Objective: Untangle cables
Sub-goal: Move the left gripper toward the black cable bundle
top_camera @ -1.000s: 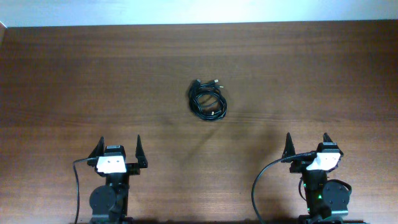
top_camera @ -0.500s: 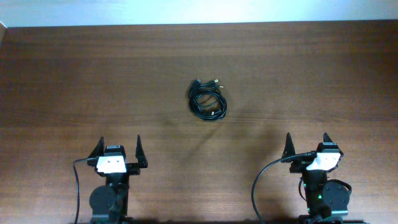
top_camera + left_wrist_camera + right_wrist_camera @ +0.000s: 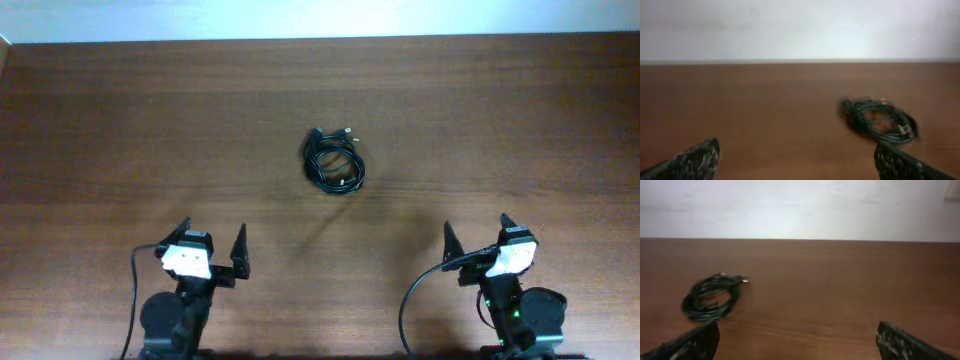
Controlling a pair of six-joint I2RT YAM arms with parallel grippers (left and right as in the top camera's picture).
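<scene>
The cables (image 3: 334, 163) lie as one small coiled black bundle on the middle of the wooden table (image 3: 120, 120), with a metal-tipped plug poking out at its top right. The same bundle (image 3: 880, 119) shows right of centre in the left wrist view, and the bundle (image 3: 711, 298) sits at the left in the right wrist view. My left gripper (image 3: 213, 236) stands open near the front edge, left of the bundle and well short of it. My right gripper (image 3: 476, 229) is open too, at the front right. Nothing lies between either pair of fingers.
The thick black arm cables (image 3: 412, 300) hang by each arm base at the front edge. A pale wall (image 3: 800, 30) rises behind the table's far edge.
Both arms have turned a little toward the middle: the left gripper shifted right, the right gripper shifted left. The cable bundle has not moved, and both grippers stay open.
</scene>
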